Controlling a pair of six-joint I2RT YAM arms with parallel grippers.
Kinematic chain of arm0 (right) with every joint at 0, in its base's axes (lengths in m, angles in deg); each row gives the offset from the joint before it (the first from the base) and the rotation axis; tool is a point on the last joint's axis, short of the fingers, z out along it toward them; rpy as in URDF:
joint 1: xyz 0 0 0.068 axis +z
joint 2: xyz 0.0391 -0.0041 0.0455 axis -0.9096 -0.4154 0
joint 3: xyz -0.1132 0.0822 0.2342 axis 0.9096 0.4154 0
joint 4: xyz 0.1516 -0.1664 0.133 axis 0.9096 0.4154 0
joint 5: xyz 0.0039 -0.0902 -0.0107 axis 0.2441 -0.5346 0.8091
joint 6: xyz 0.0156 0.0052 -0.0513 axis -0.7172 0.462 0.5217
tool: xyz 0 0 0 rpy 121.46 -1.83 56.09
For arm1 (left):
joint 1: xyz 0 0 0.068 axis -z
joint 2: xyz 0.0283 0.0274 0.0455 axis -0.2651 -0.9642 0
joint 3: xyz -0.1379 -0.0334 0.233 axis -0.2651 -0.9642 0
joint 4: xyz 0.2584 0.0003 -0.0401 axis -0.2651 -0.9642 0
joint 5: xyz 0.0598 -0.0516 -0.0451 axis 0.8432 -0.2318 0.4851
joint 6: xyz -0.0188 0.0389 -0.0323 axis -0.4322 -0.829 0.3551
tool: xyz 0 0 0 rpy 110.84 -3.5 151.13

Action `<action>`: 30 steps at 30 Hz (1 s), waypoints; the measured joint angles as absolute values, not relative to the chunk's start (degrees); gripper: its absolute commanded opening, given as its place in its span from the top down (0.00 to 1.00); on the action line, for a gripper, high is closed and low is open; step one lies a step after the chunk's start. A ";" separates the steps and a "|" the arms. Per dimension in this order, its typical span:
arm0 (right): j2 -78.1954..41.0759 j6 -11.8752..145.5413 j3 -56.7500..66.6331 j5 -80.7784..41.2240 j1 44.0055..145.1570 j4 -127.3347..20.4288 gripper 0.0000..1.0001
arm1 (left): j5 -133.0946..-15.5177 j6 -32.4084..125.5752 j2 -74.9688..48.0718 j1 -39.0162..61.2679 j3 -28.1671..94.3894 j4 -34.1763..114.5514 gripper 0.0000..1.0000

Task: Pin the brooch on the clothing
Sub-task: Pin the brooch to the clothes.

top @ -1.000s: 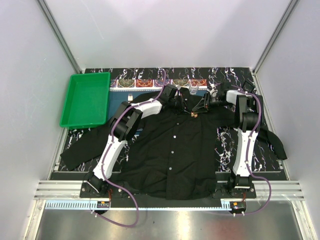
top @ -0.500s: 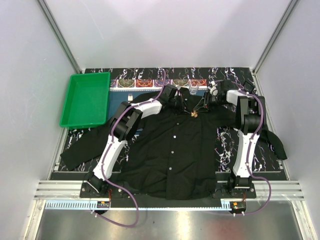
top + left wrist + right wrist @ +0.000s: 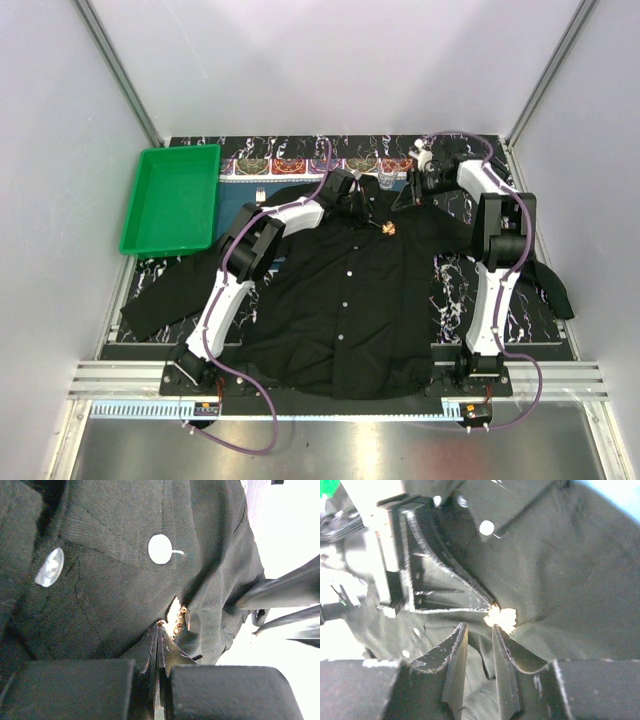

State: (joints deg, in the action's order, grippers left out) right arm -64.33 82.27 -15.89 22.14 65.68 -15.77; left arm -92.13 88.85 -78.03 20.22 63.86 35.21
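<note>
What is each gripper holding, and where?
Left gripper is shut at the edge of the brooch on the shirt; whether it pinches it cannot be told. Right gripper, open, holds nothing.

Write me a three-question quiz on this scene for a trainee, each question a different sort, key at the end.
1. True or false: the brooch lies on the shirt.
2. Pick one. The left gripper is: A) shut, tips at the brooch; B) wide open above the tray; C) out of view.
3. Fill the blank: the tray beside the shirt is coloured ____.

Key: 1 true; 2 A; 3 green.
</note>
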 measured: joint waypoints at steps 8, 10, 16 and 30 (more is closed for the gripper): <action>-64.17 117.72 -29.92 23.17 63.69 2.42 0.87 | -92.15 88.85 -78.03 20.22 63.86 35.21 1.00; -64.17 127.03 -29.00 23.04 63.67 5.48 0.90 | -92.15 88.85 -78.03 20.20 63.86 35.21 1.00; -64.11 146.97 -22.40 22.95 65.84 8.71 0.99 | -92.17 88.83 -78.03 20.20 63.86 35.23 1.00; -64.06 160.02 -17.53 23.24 69.40 3.45 1.00 | -92.17 88.83 -78.03 20.20 63.86 35.21 1.00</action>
